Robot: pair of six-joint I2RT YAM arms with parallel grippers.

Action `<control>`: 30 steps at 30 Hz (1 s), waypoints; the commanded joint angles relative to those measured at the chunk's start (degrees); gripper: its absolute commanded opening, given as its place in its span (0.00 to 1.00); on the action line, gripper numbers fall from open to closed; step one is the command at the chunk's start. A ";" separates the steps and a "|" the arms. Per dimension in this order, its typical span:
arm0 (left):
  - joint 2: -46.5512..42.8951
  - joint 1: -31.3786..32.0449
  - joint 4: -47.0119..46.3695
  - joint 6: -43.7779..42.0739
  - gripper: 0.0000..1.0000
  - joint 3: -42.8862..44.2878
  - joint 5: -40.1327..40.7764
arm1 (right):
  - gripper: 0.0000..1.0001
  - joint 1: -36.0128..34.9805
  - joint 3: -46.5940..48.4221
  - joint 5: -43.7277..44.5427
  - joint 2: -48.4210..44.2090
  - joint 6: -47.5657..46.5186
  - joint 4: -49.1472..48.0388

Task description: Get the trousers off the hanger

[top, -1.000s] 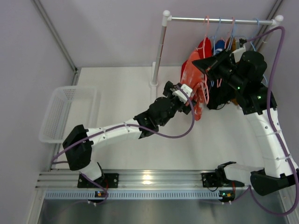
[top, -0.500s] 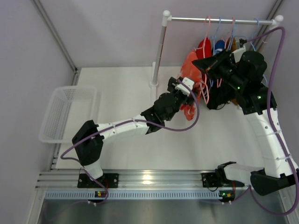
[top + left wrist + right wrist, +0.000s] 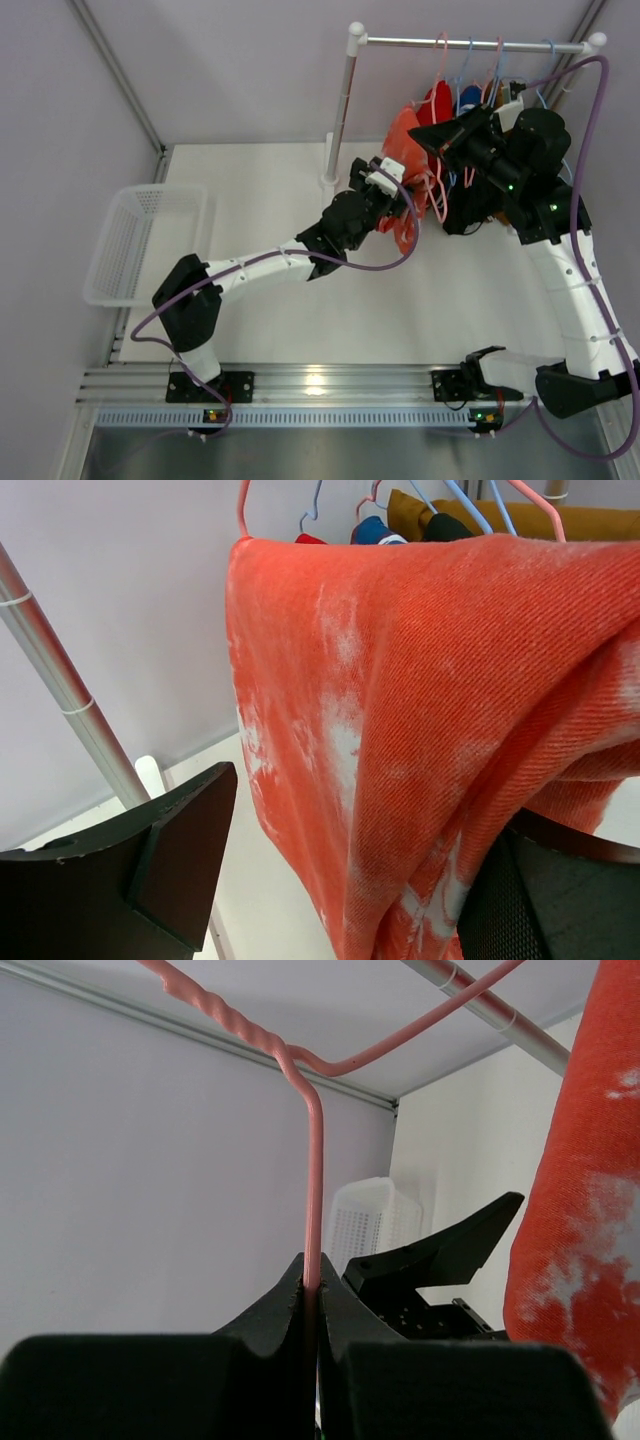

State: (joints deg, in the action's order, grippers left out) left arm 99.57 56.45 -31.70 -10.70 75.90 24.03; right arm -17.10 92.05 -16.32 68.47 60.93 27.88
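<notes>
The orange-red trousers with white speckles (image 3: 403, 145) hang over a pink hanger (image 3: 441, 62) on the rail. They fill the left wrist view (image 3: 420, 700). My left gripper (image 3: 396, 207) is open, and the cloth hangs between its jaws (image 3: 350, 830), close to the right finger (image 3: 560, 890). My right gripper (image 3: 428, 140) is shut on the pink hanger's wire (image 3: 315, 1180), pinched between its pads (image 3: 312, 1280). Red (image 3: 437, 100) and blue (image 3: 468, 97) garments hang behind. Black (image 3: 450, 525) and brown (image 3: 520, 520) ones show in the left wrist view.
The metal rail (image 3: 470, 42) stands on a white post (image 3: 340, 110) at the back. A white mesh basket (image 3: 150, 240) sits at the table's left edge and shows in the right wrist view (image 3: 375, 1220). The right arm covers the garments on the right.
My left gripper has moved level toward the rail, closing in on the orange-red trousers, whose lower part has shifted left with it. The right gripper has stayed shut on the hanger.
</notes>
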 commanded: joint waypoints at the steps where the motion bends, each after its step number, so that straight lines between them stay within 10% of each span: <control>1: -0.34 -0.55 -5.03 -1.08 0.81 1.96 0.14 | 0.00 -1.18 3.14 -2.67 -2.46 -0.28 -14.69; 13: 4.41 -2.57 -4.68 -2.84 0.68 10.14 2.86 | 0.00 -1.71 2.26 -3.28 -3.25 -0.46 -14.87; 24: -1.39 -2.66 -4.42 -6.44 0.00 5.58 0.67 | 0.00 -1.70 2.26 1.19 -4.13 -5.72 -11.18; 30: -9.65 -2.66 6.11 -2.49 0.00 7.94 -6.09 | 0.00 -1.71 -4.66 6.56 -5.36 -13.37 -7.41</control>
State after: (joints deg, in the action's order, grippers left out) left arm 98.41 54.26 -26.02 -15.73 81.43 22.28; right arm -17.85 89.19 -14.20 66.59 54.15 26.17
